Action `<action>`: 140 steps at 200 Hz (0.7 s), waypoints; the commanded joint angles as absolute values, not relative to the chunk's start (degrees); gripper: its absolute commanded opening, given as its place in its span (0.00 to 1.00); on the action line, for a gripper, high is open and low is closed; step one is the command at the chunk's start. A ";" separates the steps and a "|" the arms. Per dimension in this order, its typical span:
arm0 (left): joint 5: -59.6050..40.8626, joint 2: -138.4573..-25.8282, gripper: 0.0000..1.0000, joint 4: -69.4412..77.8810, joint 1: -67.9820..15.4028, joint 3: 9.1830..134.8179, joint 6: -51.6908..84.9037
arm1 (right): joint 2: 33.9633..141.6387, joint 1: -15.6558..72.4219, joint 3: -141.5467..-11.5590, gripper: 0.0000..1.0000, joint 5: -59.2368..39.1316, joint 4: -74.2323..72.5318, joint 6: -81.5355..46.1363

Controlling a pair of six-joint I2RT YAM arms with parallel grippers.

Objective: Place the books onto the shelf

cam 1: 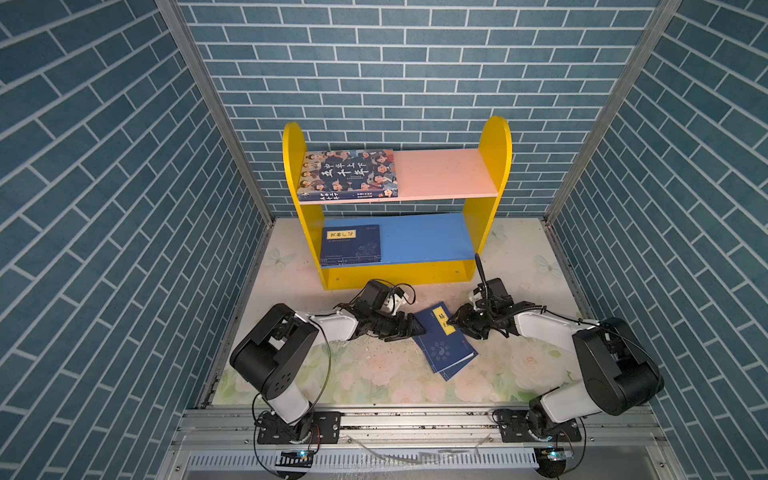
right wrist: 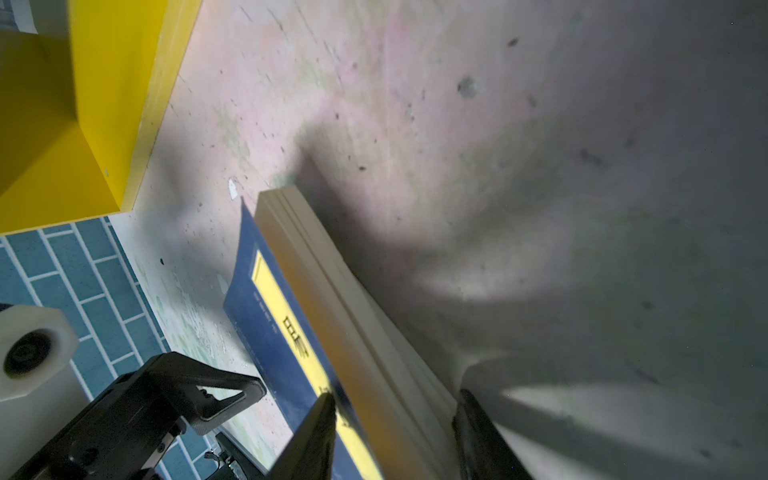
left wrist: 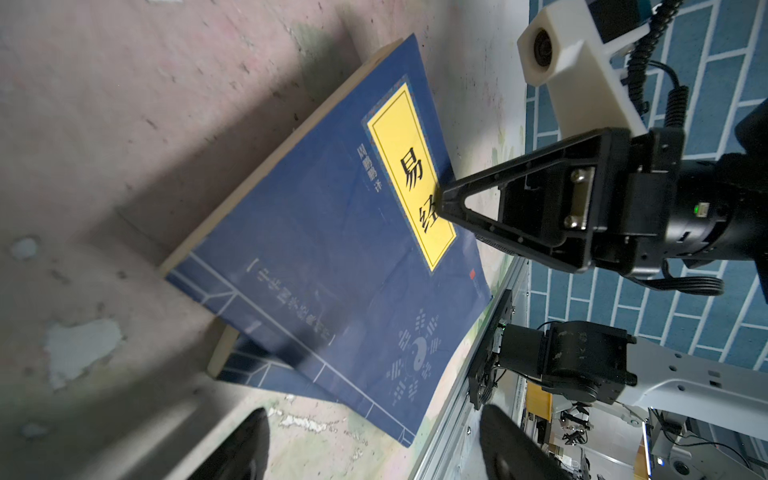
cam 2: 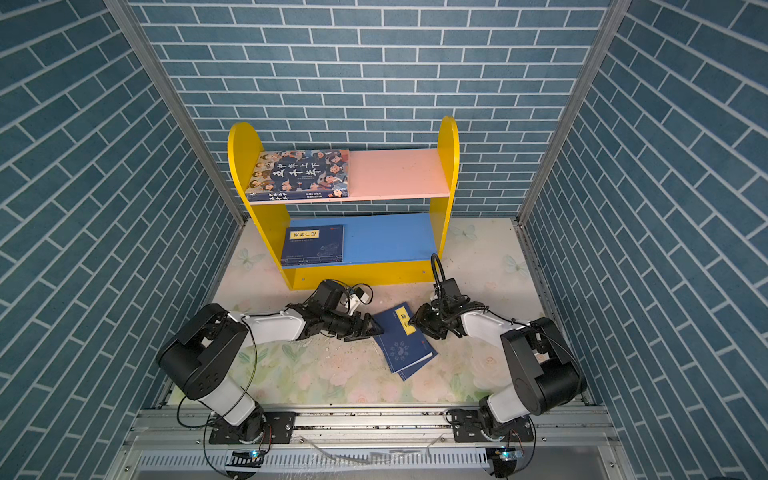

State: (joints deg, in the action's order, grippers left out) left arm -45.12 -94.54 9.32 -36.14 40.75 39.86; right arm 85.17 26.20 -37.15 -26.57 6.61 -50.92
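Gripping the stack by its edge

The right gripper (cam 1: 452, 322) has its jaws partly closed on the stack of thin navy books (cam 1: 442, 347), tilted on the table (cam 1: 374, 374) before the shelf (cam 1: 493, 166). The left gripper (cam 1: 417, 328) is wide open and empty, just beside the stack. The thick book (cam 1: 347, 172) lies on the pink board (cam 1: 444, 172), one thin book (cam 1: 351, 245) on the blue board (cam 1: 428, 237).

between right gripper (cam 1: 452, 321) jaws: book stack (cam 1: 444, 345) fills the gap.
between left gripper (cam 1: 419, 328) jaws: free; stack's edge just ahead.
beyond both jaws: shelf (cam 1: 494, 145), yellow base nearest.
pink board (cam 1: 444, 172): thick book (cam 1: 347, 172) blocks the end beyond the left jaws; rest bare.
blue board (cam 1: 428, 239): thin book (cam 1: 350, 245) likewise; rest bare.
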 commanded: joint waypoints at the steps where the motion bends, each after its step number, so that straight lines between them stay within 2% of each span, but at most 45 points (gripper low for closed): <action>1: -45.90 -95.56 0.81 9.41 -37.11 40.24 39.51 | 81.67 26.71 -35.91 0.47 -24.99 7.03 -49.66; 44: -44.34 -95.91 0.79 8.07 -37.70 41.16 38.75 | 74.44 27.07 -33.62 0.48 -21.96 11.41 -50.95; 83: -40.22 -93.18 0.79 -0.31 -37.55 44.18 33.02 | 65.05 27.16 -30.81 0.50 -20.99 15.51 -52.38; 140: -38.31 -93.98 0.78 -0.41 -36.04 45.68 30.85 | 67.59 27.25 -29.98 0.50 -21.27 12.48 -53.66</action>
State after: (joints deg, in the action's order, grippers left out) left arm -39.92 -93.95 1.72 -37.19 43.70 33.89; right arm 65.82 26.96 -30.81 -22.50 12.97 -51.64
